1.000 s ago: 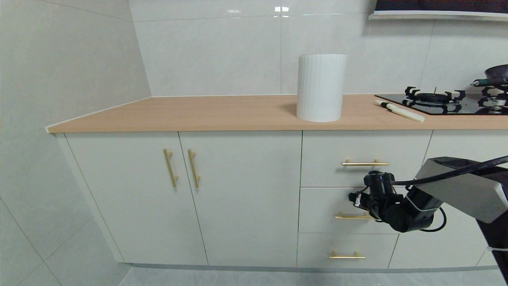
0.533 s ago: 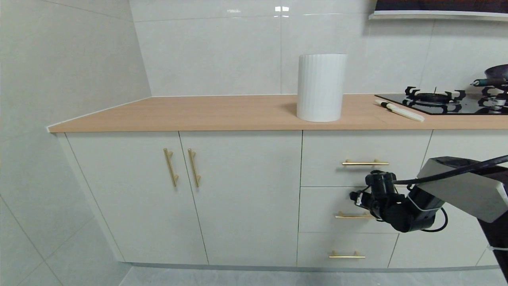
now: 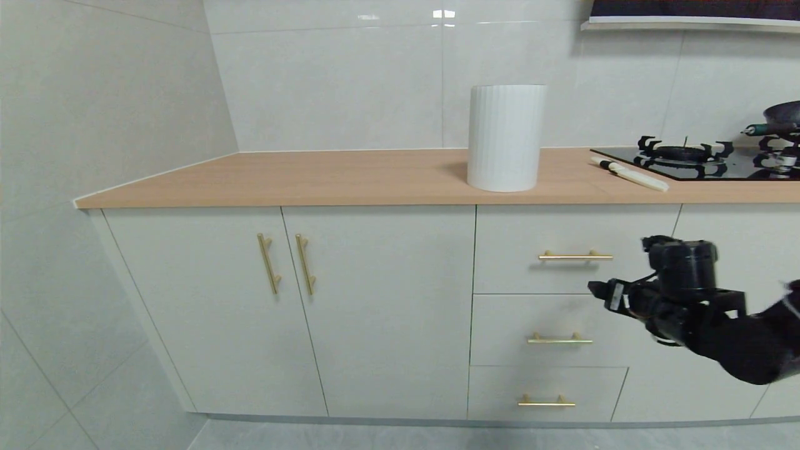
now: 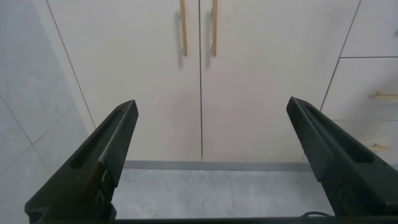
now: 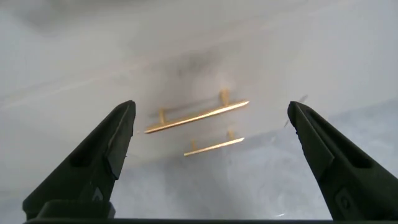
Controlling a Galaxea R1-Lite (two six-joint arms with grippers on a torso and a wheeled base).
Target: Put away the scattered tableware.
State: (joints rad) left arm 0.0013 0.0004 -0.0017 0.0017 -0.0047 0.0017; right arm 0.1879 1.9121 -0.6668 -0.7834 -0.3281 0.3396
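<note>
First, from the head: the knife (image 3: 628, 174) lies on the counter (image 3: 312, 178) by the stove (image 3: 681, 153), right of the white holder (image 3: 505, 137). The right gripper (image 3: 609, 295) hangs low before the drawers (image 3: 550, 312), so rising straight could clip the counter edge. Left wrist: the left gripper (image 4: 210, 112) gapes wide facing cabinet doors (image 4: 261, 74). Right wrist: jaws stand apart, a drawer handle (image 5: 198, 117) well beyond the fingertips.

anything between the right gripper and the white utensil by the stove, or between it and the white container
Nothing lies between the white utensil and the white container. The right gripper sits below the countertop, so its front edge stands between gripper and utensil.
</note>
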